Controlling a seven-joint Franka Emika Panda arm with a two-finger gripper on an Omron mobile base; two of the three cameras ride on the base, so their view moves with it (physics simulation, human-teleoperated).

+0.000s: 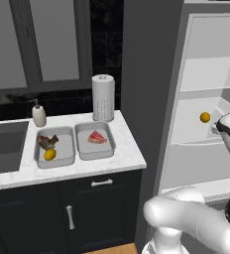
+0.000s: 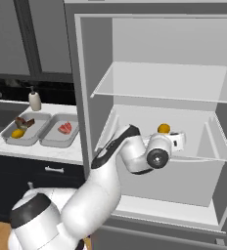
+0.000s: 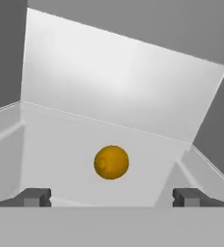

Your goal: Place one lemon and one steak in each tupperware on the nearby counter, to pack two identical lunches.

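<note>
A rendered home kitchen is shown. A white marble-look tabletop [image 1: 122, 149] is set over dark cabinets with silver bar handles [image 1: 101, 183], and a sink [image 1: 5, 146] is sunk into it at the left. A soap dispenser [image 1: 38, 115] and a paper towel roll [image 1: 103, 97] are stood against the dark backsplash, below grey wall cupboards [image 1: 52, 39]. Two food trays [image 1: 109, 144] are laid on the tabletop. Beside it, an open fridge with white shelves [image 2: 159, 95] is seen, a lemon [image 2: 164, 129] kept inside.
</note>
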